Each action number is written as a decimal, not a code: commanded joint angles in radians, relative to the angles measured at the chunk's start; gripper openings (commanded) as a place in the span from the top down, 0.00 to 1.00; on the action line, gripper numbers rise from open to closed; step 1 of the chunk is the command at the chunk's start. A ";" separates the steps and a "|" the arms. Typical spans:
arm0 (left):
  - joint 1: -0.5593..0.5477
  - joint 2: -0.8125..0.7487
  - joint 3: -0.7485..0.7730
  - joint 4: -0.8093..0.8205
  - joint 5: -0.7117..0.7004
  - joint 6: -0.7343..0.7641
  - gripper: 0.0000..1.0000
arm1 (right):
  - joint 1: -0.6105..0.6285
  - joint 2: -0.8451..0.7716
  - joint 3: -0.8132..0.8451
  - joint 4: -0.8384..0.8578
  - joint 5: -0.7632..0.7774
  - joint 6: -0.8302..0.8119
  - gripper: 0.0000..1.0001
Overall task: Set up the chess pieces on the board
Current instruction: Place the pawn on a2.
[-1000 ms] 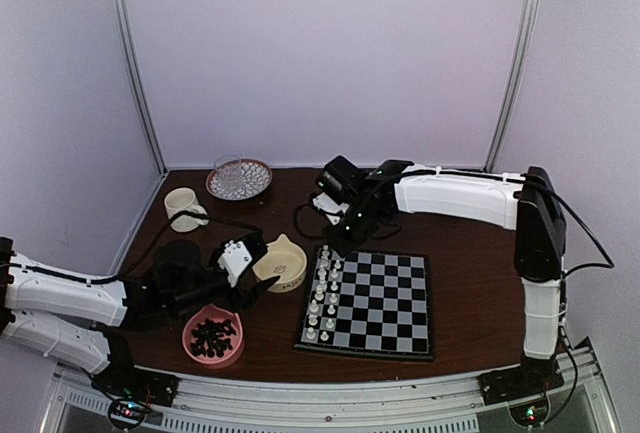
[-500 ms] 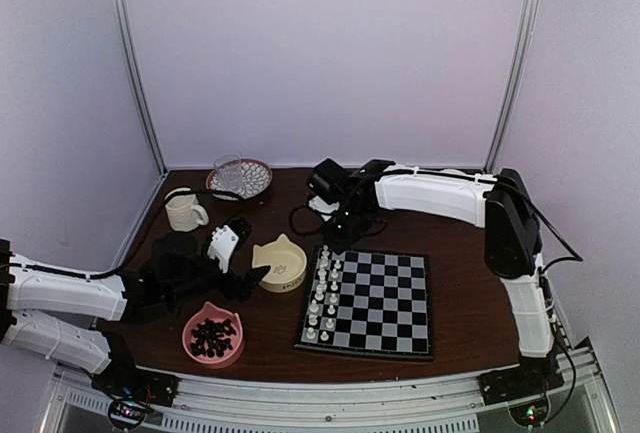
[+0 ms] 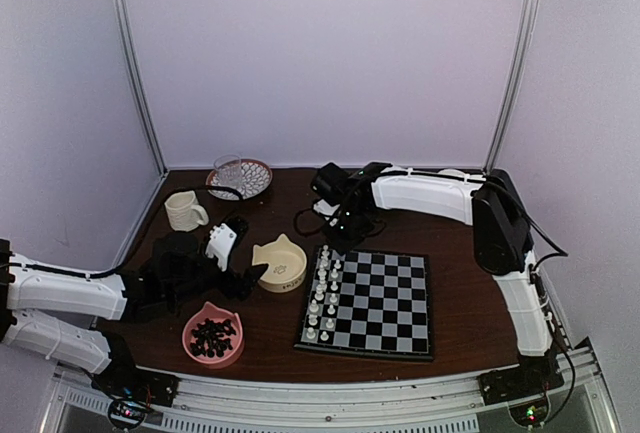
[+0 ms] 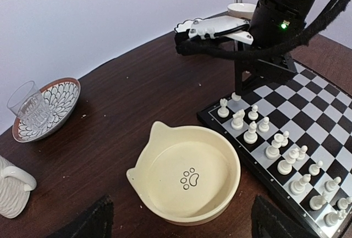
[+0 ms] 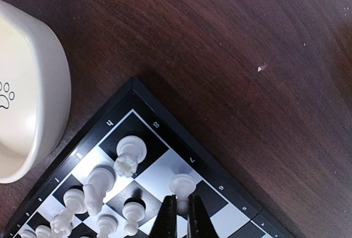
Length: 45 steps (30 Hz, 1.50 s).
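The board [image 3: 385, 305] lies right of centre, with the white chess pieces [image 3: 322, 298] standing in two rows along its left side. My right gripper [image 5: 179, 208] is shut on a white pawn [image 5: 183, 184], which it holds upright at a pale square in the board's far-left corner. Whether the pawn's base touches the square I cannot tell. The left wrist view shows the same pawn [image 4: 236, 96] under the right gripper [image 4: 239, 87]. My left gripper [image 3: 243, 253] is open and empty, just left of an empty cream cat-shaped bowl [image 4: 187, 175].
A pink bowl [image 3: 213, 336] of black pieces sits near the front left. A ribbed mug [image 3: 183, 210] and a glass on a patterned plate [image 3: 238, 178] stand at the back left. Black cables [image 3: 305, 221] trail behind the board.
My left gripper has drawn back to the left, away from the cream bowl, and opened wider. The right gripper stays shut on the pawn and has shifted slightly at the board's far-left corner.
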 commanded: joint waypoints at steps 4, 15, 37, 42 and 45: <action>0.007 0.025 0.036 0.010 -0.004 -0.015 0.14 | -0.010 0.018 0.034 -0.032 -0.059 -0.007 0.96; 0.007 0.050 0.047 0.001 0.008 -0.018 0.14 | -0.010 0.029 0.043 -0.048 -0.092 -0.013 0.94; 0.007 0.054 0.050 -0.004 0.013 -0.015 0.14 | -0.010 0.054 0.143 -0.089 -0.028 -0.014 0.69; 0.007 0.045 0.051 -0.009 0.007 -0.018 0.14 | -0.011 -0.022 0.159 -0.083 0.015 -0.010 0.69; 0.007 0.035 0.052 -0.016 0.000 -0.016 0.14 | -0.010 -0.144 0.040 0.013 0.046 -0.006 0.68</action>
